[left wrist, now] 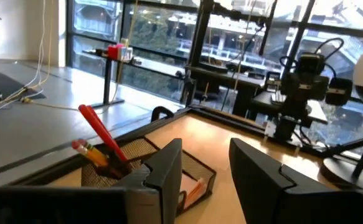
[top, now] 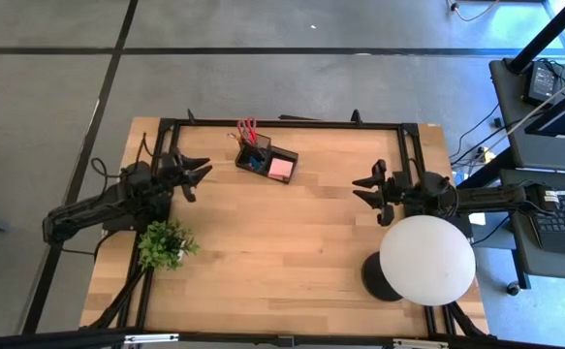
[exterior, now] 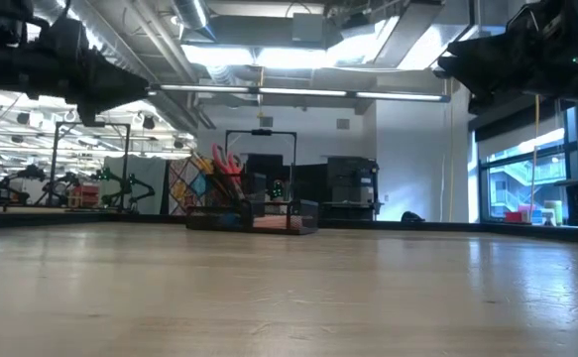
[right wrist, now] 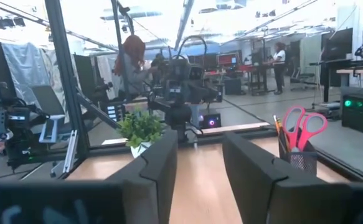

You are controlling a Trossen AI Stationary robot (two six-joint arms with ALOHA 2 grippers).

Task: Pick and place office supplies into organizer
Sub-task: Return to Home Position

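Observation:
The black mesh organizer [top: 266,160] stands near the table's far edge, left of the middle. Its taller cup holds red-handled scissors [top: 247,130] and a pencil [left wrist: 83,148], both upright. A pink sticky-note pad [top: 280,169] lies in its lower tray. My left gripper [top: 197,175] hovers level to the left of the organizer, open, with nothing between its fingers [left wrist: 169,167]. My right gripper [top: 364,188] hovers at the right side of the table, pointing toward the left edge, open and empty. The right wrist view shows the scissors [right wrist: 303,127] in the cup [right wrist: 301,162].
A green potted plant [top: 165,242] stands at the near left. A white globe lamp [top: 427,258] on a round black base [top: 379,278] stands at the near right, just in front of my right arm. Bare wood lies between the grippers. People show beyond the table.

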